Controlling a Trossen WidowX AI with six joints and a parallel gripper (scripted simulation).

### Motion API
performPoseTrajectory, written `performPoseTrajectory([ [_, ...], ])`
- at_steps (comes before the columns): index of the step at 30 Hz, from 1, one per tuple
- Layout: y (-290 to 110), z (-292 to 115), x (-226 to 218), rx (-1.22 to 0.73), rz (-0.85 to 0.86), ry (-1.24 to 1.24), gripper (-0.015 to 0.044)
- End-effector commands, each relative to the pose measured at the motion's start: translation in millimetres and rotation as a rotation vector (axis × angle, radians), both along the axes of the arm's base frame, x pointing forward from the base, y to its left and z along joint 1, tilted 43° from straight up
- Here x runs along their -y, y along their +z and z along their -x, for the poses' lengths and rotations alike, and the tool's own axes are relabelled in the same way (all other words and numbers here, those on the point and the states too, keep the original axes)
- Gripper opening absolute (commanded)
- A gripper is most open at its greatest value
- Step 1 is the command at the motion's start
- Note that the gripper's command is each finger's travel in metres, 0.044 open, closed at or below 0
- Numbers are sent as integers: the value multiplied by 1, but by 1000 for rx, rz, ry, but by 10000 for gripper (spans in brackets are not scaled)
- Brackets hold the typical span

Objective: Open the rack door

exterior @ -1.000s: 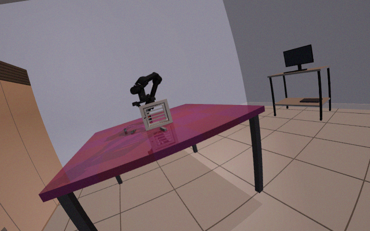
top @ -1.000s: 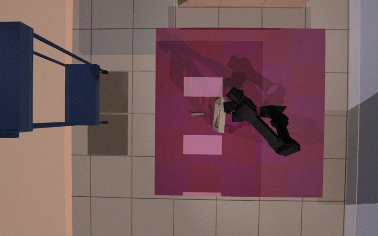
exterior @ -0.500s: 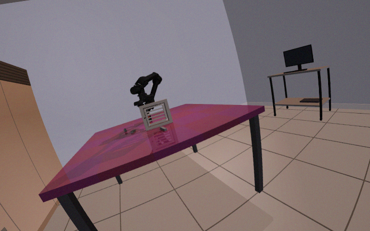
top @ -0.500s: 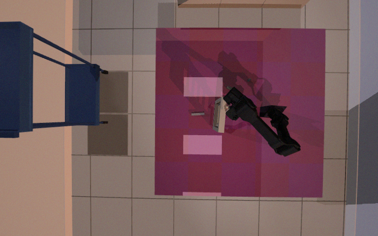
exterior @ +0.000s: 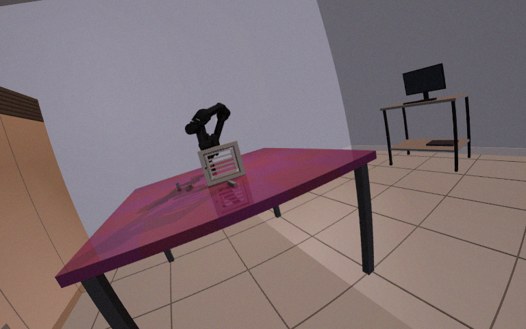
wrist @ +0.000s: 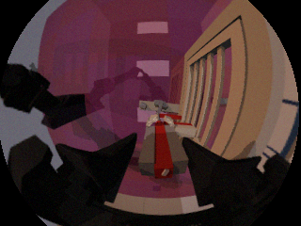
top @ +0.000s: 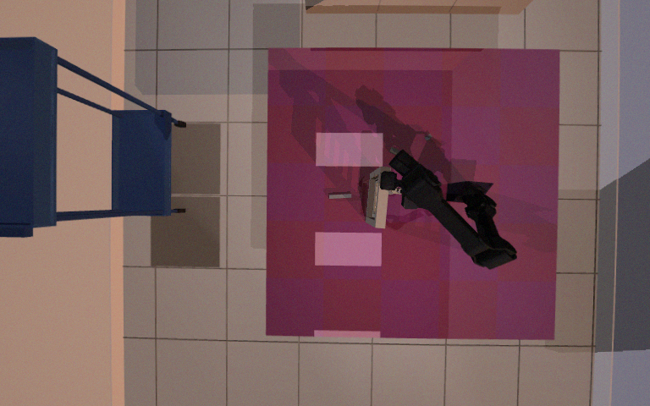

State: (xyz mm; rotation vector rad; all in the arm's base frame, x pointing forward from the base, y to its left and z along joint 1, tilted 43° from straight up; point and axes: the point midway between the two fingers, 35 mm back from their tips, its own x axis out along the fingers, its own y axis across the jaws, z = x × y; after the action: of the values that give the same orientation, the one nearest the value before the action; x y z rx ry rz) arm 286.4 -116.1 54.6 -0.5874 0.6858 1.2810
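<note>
Seen from overhead, where the pale slatted frame (top: pixel 379 211) (exterior: pixel 241 162) (wrist: pixel 258 94) stands on the tabletop (top: pixel 479 306) (exterior: pixel 310 166) (wrist: pixel 113 42), the gripper (top: pixel 390 183) (exterior: pixel 212 155) (wrist: pixel 160 138) is beside it, its fingertips hidden. From outside, the gripper shows partly through the slats; contact is unclear. At the wrist, the fingers stand partly open, holding nothing, with the red-and-grey handle (wrist: pixel 163 146) between and ahead. It looks rigid, perhaps stiff to turn; a centred squeeze on its flat sides should suit.
</note>
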Motion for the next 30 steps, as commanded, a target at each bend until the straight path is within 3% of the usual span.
performPoseTrajectory([
  [1, 0, 0, 0, 110, 21, 119, 298],
  [7, 0, 0, 0, 115, 22, 125, 298],
  [8, 0, 0, 0, 115, 22, 125, 272],
  [30, 0, 0, 0, 115, 22, 125, 125],
])
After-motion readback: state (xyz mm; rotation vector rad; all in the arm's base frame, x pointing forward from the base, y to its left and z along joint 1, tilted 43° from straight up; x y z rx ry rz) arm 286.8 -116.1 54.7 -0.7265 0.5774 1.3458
